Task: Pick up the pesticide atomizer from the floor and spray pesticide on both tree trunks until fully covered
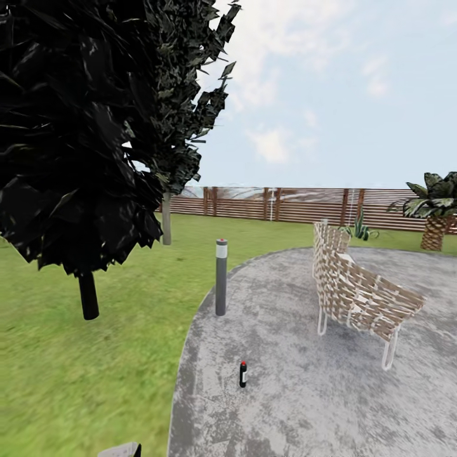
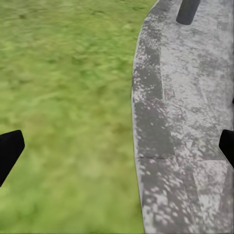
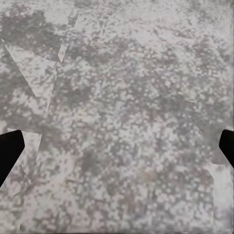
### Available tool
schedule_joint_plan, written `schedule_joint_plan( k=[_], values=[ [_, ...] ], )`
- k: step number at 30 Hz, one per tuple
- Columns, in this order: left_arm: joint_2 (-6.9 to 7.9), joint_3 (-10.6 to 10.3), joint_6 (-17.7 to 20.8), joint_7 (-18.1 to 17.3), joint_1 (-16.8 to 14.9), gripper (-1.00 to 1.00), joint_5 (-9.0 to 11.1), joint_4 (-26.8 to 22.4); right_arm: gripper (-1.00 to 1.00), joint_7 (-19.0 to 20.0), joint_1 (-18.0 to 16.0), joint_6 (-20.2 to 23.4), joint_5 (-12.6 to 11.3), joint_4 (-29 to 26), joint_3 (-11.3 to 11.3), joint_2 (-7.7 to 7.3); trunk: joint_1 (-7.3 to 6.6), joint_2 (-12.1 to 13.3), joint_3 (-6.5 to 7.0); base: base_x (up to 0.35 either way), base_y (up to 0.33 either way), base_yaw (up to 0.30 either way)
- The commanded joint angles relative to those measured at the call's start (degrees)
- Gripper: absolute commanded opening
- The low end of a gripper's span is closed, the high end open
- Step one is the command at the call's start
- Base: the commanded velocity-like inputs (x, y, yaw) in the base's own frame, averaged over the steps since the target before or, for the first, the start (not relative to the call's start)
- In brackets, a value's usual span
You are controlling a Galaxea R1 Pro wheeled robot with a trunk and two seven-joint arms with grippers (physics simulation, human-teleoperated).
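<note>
While the robot stands at the edge of the paved patch, both grippers hang low and hold nothing: the left gripper has its fingers wide apart over the seam where grass meets stone, and the right gripper is likewise spread over bare mottled paving. Just ahead on the paving, near its grass-side edge, the atomizer stands upright, a small dark bottle with a red cap and a pale band. Beyond it, a grey lamp post rises at the paving's border; to the right, a slatted lounge chair sits on the stone, well apart from the bottle. Left, a dark-leaved tree fills the near view on a thin trunk, one of the two to spray. Past it, a thicker grey-brown trunk stands on the lawn near the fence; a palm sits far right. Step in hand, as I judge it: close on the bottle. Roll forward until it is within reach, bring one gripper down around its body from the side, keep it upright, and close gently so it does not tip or skid.
</note>
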Motion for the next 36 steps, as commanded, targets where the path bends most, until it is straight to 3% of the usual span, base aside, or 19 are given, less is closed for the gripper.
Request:
schedule_joint_plan(
  k=[1,9,12,14,15,18,22,25,28,36],
  values=[
    [-0.01,0.0,0.0,0.0,0.0,1.0,0.0,0.0,1.0,0.0,0.0,0.0,0.0,0.0,0.0,0.0,0.0,0.0,0.0,0.0,0.0,-0.267],
    [0.14,0.0,0.3,0.1,-0.2,1.0,-1.2,-0.5,1.0,-0.2,0.0,0.0,0.3,-0.3,0.0,0.02,0.0,0.0,0.0,0.0,0.0,-0.163],
    [0.2,0.0,1.6,0.2,-2.9,1.0,-2.6,-1.4,1.0,-0.4,0.0,0.4,0.6,-0.8,0.1,-0.09,0.0,0.0,0.0,0.0,0.0,-0.019],
    [-0.1,0.0,9.4,0.2,-10.0,1.0,-5.6,-1.8,1.0,-0.3,-0.1,1.3,0.6,-4.7,0.2,-0.18,0.0,0.0,0.0,0.0,0.0,-0.005],
    [-1.14,-0.1,17.2,0.2,-15.4,1.0,-7.0,-2.1,1.0,-0.2,-0.7,4.2,0.7,-6.8,0.2,-0.24,0.0,0.0,0.0,0.0,0.0,-0.001],
    [-2.9,-0.1,21.1,0.3,-21.8,1.0,-7.5,-2.3,1.0,-0.1,-1.8,12.8,0.6,-12.1,0.2,-0.32,0.0,0.0,0.0,0.0,0.0,0.0],
    [-3.59,-0.1,23.0,0.3,-27.9,1.0,-7.6,-2.2,1.0,0.0,-3.2,24.8,0.3,-22.6,0.2,-0.27,0.0,0.0,0.0,0.0,0.0,0.0],
    [-3.68,-0.2,23.5,0.2,-29.1,1.0,-7.7,-2.2,1.0,0.0,-3.5,30.0,0.3,-28.3,0.3,-0.22,0.0,0.0,0.0,0.0,0.0,0.0],
    [-3.72,-0.3,23.6,0.1,-29.4,1.0,-7.7,-2.0,1.0,0.1,-3.6,32.1,0.3,-33.1,0.5,-0.04,0.0,0.0,0.0,0.0,0.0,0.0],
    [-2.98,-0.1,23.8,0.0,-29.5,1.0,-7.8,-2.2,1.0,0.1,-3.6,32.7,0.2,-34.7,0.3,-0.07,0.0,0.0,-0.43,0.0,0.0,0.0]
  ],
)
